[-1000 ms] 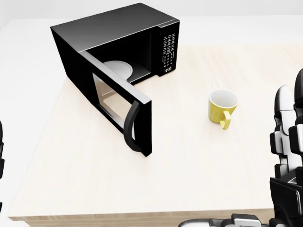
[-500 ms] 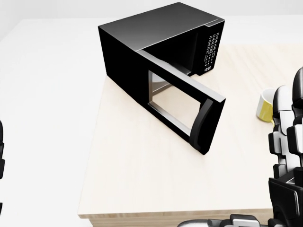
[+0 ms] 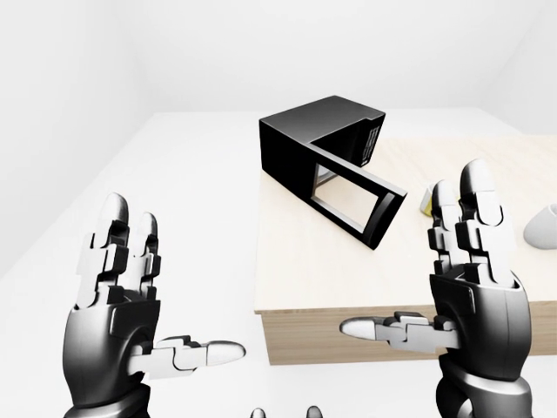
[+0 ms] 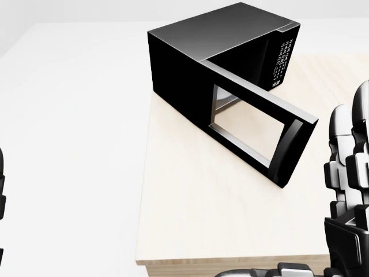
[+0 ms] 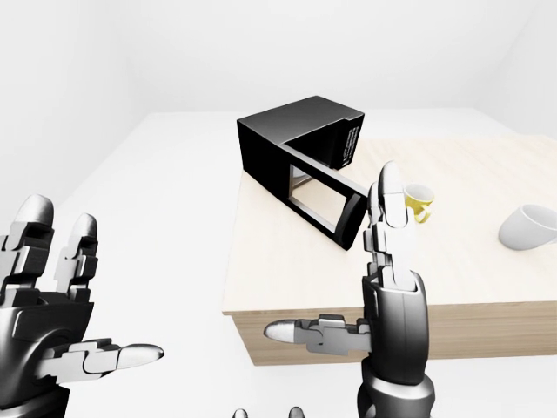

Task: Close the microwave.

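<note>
Left-eye view: the black microwave (image 3: 318,139) stands at the far left corner of the light wooden table (image 3: 296,270), its door (image 3: 357,198) swung wide open and reaching out over the tabletop toward the near edge. The left hand (image 3: 122,322) is raised off the table's left side, fingers spread and thumb out, holding nothing. The right hand (image 3: 466,292) is raised over the near edge, fingers straight, thumb pointing left, also empty and clear of the door.

Head view: the door's curved handle (image 4: 291,153) is at its free end, and the keypad (image 4: 281,60) is on the right of the microwave's face.

Right-eye view: a yellow mug (image 5: 418,202) sits right of the door, and a white bowl (image 5: 528,228) lies near the table's right edge.
</note>
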`<state>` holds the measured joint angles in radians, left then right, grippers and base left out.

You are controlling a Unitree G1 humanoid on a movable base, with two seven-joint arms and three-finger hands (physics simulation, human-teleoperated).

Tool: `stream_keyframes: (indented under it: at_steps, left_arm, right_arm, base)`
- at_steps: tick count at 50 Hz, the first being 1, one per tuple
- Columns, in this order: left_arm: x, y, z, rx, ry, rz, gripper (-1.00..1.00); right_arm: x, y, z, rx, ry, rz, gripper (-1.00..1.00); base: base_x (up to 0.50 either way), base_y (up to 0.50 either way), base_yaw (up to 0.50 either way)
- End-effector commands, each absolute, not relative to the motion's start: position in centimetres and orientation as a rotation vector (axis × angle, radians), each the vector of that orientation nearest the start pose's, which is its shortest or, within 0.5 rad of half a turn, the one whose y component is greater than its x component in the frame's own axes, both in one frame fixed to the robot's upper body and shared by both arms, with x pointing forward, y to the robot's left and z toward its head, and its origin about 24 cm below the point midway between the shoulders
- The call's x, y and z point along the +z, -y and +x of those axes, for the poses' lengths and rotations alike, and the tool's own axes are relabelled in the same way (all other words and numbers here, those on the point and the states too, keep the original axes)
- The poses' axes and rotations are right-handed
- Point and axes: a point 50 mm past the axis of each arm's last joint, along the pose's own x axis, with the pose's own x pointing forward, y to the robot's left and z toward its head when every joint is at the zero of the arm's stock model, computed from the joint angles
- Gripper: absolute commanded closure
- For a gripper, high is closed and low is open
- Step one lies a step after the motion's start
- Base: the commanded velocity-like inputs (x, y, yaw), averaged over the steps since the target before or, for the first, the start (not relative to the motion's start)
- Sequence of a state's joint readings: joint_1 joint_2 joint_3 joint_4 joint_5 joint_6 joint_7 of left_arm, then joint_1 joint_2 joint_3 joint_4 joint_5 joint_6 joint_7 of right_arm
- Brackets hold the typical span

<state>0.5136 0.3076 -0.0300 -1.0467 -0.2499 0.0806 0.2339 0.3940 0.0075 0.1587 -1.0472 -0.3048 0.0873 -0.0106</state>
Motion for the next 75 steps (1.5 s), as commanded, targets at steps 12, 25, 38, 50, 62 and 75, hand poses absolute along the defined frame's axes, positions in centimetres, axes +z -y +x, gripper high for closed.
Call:
stream_keyframes:
  at_steps: [12,25,38,50,62,75]
  left_arm:
    - [17.59,-17.13,13.05,0.063,0.427,-0.008,-1.0]
    - [17.62,-17.29,13.25,0.063,0.408,-0.023,-1.0]
    - [17.66,-17.3,13.26,0.063,0.408,-0.02,-1.0]
    - [17.64,-17.28,13.29,0.064,0.407,-0.021,-1.0]
    - [17.59,-17.23,13.12,0.064,0.417,-0.019,-1.0]
    - [17.62,-17.14,13.04,0.058,0.429,-0.02,-1.0]
  right_arm:
    - [19.03,14.39,13.92,-0.104,0.579,-0.225,-1.0]
    - [19.09,14.56,13.96,-0.104,0.582,-0.202,-1.0]
    - [19.1,14.44,13.96,-0.102,0.583,-0.216,-1.0]
    - [19.18,14.38,13.98,-0.102,0.59,-0.221,-1.0]
    - [19.23,14.41,13.98,-0.11,0.596,-0.216,-1.0]
    - [19.18,14.34,13.95,-0.108,0.594,-0.217,-1.0]
  base:
    - [0.0,0.0,0.0]
    - [0.02,0.0,0.0]
    - [0.48,0.01,0.0]
    - [0.5,0.02,0.0]
    - [0.35,0.01,0.0]
    - [0.0,0.0,0.0]
